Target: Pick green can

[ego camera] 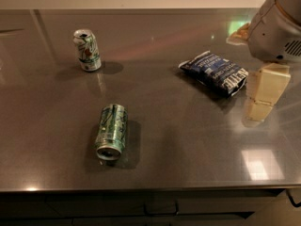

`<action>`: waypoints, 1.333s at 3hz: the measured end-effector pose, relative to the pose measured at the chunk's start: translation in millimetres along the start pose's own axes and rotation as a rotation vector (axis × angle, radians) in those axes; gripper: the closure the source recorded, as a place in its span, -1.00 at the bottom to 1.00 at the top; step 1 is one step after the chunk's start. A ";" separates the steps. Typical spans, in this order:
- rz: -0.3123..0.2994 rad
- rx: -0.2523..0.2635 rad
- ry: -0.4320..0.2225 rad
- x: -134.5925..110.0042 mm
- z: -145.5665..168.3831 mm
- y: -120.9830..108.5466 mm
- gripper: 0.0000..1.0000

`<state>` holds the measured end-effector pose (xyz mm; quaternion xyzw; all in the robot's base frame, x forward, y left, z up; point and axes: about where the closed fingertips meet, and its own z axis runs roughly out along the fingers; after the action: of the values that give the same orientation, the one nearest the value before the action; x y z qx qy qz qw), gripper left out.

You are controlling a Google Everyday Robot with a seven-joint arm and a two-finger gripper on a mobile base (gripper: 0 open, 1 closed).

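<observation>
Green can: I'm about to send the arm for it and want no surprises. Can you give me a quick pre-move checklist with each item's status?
1. Green can fully in view, lying on its side on the table: ok.
2. Told apart from the whiter can, which stands upright at far left: ok.
3. Nothing touching the green can: ok.
4. Tool over the green can: not ok; it is at the right edge, beside the blue bag.
5. Blue bag out of the tool's way: cannot tell.
</observation>
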<state>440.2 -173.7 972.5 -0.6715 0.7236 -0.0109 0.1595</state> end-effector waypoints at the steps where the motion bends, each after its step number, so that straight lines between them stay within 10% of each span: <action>1: -0.169 -0.049 -0.032 -40.5 16.7 8.6 -1.00; 4: -0.739 -0.209 -0.153 -149.1 65.5 40.0 -1.00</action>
<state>424.7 -11.4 933.4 -0.8984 0.4161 0.0563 0.1291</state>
